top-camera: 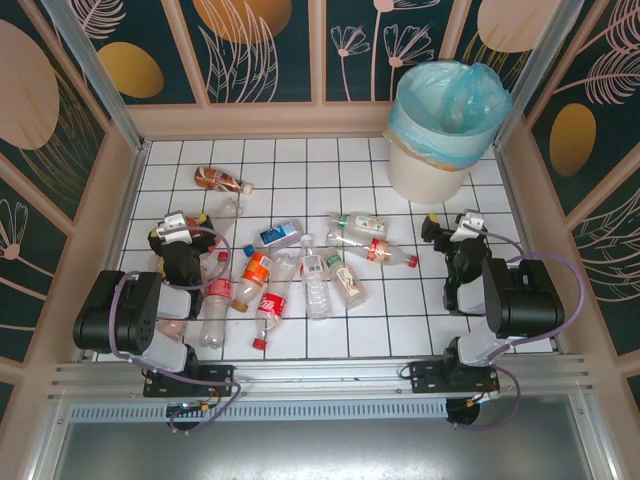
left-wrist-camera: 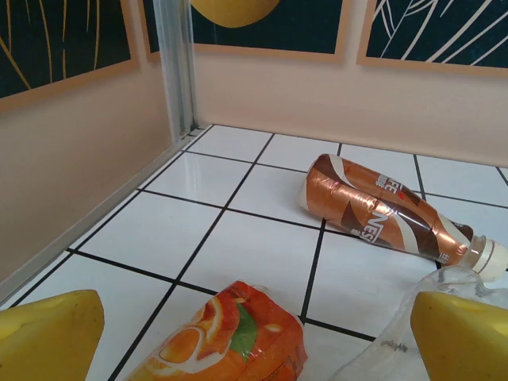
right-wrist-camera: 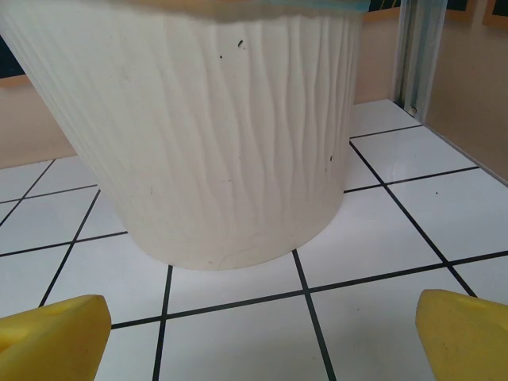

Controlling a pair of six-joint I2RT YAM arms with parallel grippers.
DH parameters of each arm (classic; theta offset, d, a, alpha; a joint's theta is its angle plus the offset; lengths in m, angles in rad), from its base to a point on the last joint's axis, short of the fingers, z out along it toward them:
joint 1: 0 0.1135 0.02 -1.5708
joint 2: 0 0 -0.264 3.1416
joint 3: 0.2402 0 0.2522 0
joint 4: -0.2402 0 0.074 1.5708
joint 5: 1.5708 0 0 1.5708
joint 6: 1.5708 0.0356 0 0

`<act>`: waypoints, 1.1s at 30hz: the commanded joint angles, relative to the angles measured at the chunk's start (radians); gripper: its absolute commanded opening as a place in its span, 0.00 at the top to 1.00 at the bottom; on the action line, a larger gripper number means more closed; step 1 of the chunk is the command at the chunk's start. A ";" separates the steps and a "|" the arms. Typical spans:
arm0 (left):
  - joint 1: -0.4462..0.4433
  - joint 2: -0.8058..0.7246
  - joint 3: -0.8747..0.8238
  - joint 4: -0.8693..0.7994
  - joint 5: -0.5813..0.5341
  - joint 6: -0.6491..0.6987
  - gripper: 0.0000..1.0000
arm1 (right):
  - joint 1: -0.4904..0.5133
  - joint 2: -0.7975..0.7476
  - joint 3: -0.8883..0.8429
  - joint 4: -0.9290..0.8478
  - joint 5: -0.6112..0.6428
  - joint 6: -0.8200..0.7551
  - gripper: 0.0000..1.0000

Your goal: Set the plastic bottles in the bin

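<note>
Across the middle of the tiled table, you have the plastic bottles lying on their sides in a loose cluster, with one brown-wrapped bottle apart toward the far left corner. The bin stands upright at the far right corner, its blue liner draped over the rim. You can make out no bottle inside it, so judge the job as barely begun, with every visible bottle left to move. Your left claw sits low over the left end of the cluster, jaws spread wide and empty, an orange-labelled bottle just below its yellow fingertips and the brown one ahead. Your right claw is equally wide and empty, low over bare tiles, facing the bin's ribbed wall from near. Both arms are folded back, elbows by their bases.
</note>
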 commanded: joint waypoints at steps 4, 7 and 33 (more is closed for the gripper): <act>0.007 -0.005 0.010 0.037 0.000 -0.010 0.01 | 0.005 -0.005 0.019 0.006 -0.004 -0.015 0.01; 0.008 -0.006 0.010 0.037 0.000 -0.010 0.01 | 0.005 -0.004 0.019 0.006 -0.004 -0.015 0.01; 0.007 -0.100 0.001 -0.026 0.034 0.007 0.02 | 0.002 -0.236 -0.072 -0.016 0.117 0.030 0.01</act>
